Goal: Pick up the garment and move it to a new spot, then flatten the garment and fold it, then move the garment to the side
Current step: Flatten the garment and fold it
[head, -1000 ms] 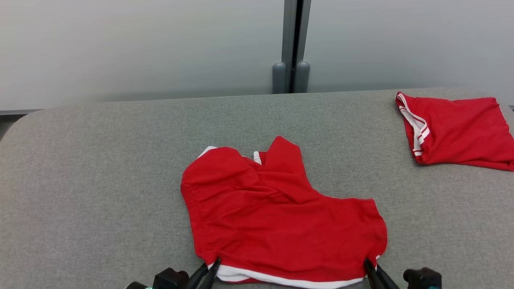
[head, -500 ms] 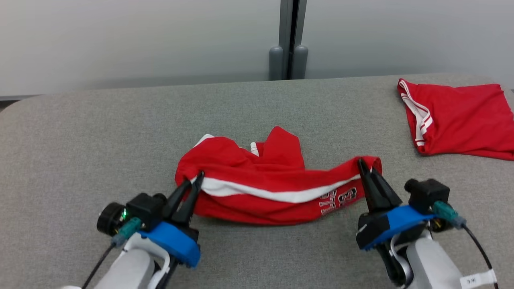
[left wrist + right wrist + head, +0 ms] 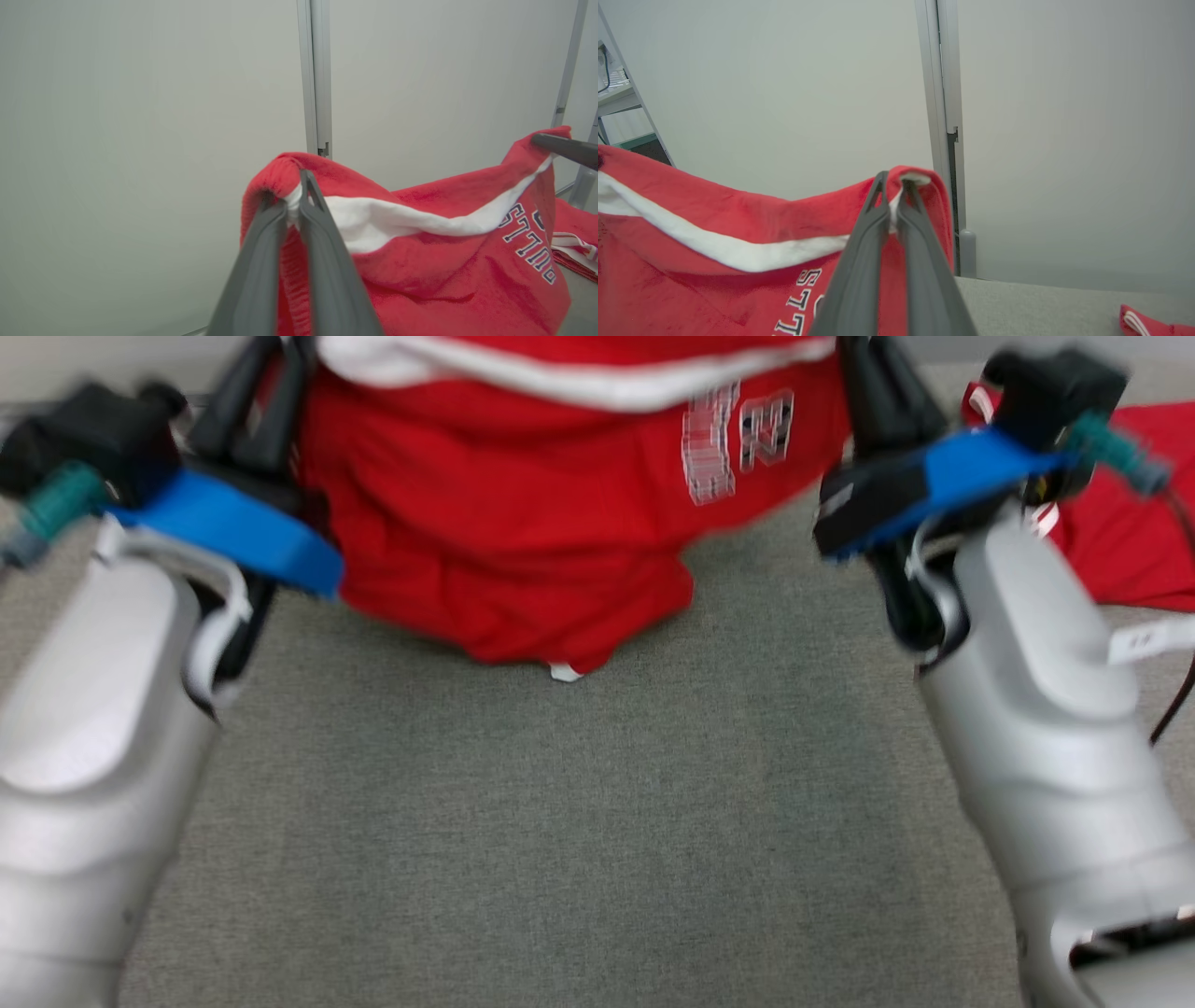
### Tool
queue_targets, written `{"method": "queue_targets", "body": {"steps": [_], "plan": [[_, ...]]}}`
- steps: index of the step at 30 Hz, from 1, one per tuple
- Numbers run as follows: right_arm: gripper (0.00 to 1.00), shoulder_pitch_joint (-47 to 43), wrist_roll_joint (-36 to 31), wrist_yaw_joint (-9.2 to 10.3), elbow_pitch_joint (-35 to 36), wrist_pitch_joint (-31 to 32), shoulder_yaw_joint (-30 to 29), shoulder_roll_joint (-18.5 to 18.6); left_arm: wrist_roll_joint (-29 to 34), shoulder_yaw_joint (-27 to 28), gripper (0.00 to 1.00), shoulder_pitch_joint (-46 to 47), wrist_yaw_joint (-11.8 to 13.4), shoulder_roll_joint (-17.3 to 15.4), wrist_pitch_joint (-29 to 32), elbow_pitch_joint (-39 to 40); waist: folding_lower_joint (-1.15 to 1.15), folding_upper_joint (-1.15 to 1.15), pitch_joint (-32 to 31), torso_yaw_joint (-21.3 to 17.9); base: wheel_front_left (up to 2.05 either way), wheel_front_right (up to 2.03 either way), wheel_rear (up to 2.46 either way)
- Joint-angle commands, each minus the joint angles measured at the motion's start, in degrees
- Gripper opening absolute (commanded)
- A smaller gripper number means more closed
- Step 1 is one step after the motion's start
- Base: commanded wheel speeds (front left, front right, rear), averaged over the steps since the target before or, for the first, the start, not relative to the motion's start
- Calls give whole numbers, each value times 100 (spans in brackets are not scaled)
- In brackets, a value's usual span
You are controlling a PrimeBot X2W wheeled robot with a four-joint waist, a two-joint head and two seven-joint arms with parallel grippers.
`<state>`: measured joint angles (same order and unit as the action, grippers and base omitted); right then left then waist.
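The garment is a pair of red shorts with a white waistband and white lettering. It hangs between my two grippers near the top of the head view, and its lower end reaches down close to the grey table. My left gripper is shut on one waistband corner, and the left wrist view shows the left gripper pinching the garment there. My right gripper is shut on the other corner, where the right gripper clamps the garment. The head view is blurred.
A second red garment with white trim lies folded at the table's right side, behind my right forearm; its corner also shows low in the right wrist view. A pale wall with a grey post stands behind the table.
Both grippers have lifted the garment by its waistband off the table, and it now hangs between them. The head camera has also tilted down, so the arms look larger.
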<state>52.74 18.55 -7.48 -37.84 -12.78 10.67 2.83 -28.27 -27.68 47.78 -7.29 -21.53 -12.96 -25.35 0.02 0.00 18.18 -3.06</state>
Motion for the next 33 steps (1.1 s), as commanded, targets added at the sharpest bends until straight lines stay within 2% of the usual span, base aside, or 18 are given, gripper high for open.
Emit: {"method": "queue_targets", "body": {"steps": [1, 10, 14, 17, 21, 26, 33], "plan": [[0, 465, 142, -3, -195, -48, -32, 13, -68, 9, 0, 411, -18, -78, 47, -60, -2, 0, 240, 90, 0, 0, 0], [0, 2850, 617, -3, -1337, -216, -127, 12, -640, -340, 0, 2564, -23, -386, 116, -359, -2, 0, 744, -115, 0, 0, 0], [0, 3510, 783, -3, -1743, -236, -145, 10, -885, -572, 0, 3258, -24, -363, 41, -604, -2, 0, 789, -140, 0, 0, 0], [0, 3719, 820, -3, -1733, -241, -127, 7, -1081, -741, 0, 3544, -24, -297, -53, -657, -2, 0, 861, -100, 0, 0, 0], [0, 3471, 805, -3, -1720, -241, -4, 9, -1300, -1008, 0, 3341, -24, -335, -147, -708, -2, 0, 1008, -32, 0, 0, 0], [0, 2700, 670, -3, -1645, -241, -61, 13, -1524, -1186, 0, 2598, -24, -314, -224, -771, -2, 0, 1066, 48, 0, 0, 0], [0, 1121, 435, -3, -1175, -242, -178, 14, -1305, -690, 0, 952, -24, -156, -227, -117, -2, 0, 874, 130, 0, 0, 0]]}}
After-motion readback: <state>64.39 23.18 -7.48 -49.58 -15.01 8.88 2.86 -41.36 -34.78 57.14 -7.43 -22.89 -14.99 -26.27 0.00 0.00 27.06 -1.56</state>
